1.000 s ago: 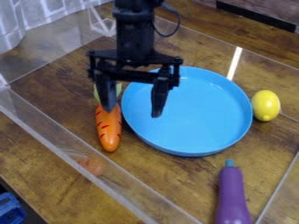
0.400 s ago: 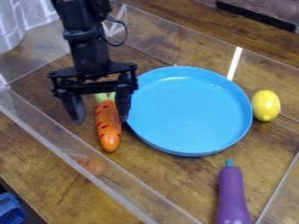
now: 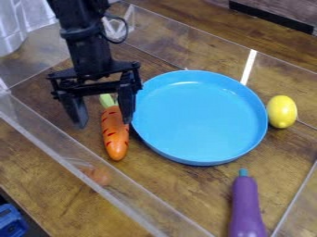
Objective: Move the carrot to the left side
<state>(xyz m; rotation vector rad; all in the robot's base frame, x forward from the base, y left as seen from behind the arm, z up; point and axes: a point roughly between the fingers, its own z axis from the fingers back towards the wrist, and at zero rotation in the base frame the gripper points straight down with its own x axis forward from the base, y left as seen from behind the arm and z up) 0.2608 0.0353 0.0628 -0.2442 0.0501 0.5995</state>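
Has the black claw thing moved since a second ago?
Yes. The black end effector shifted left, off the round blue plate, and now straddles the small orange toy carrot, open.

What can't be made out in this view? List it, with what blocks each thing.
- Carrot: its green top is partly hidden behind the claw, camera view.
- Contact: whether the open claw's fingers touch the carrot or the table cannot be told; the angle hides it.
- Eggplant: its lower end is cut off by the bottom edge.
- Arm: upper part cut off by the top edge.

Black arm — two-fingered black hand [image 3: 103, 109]
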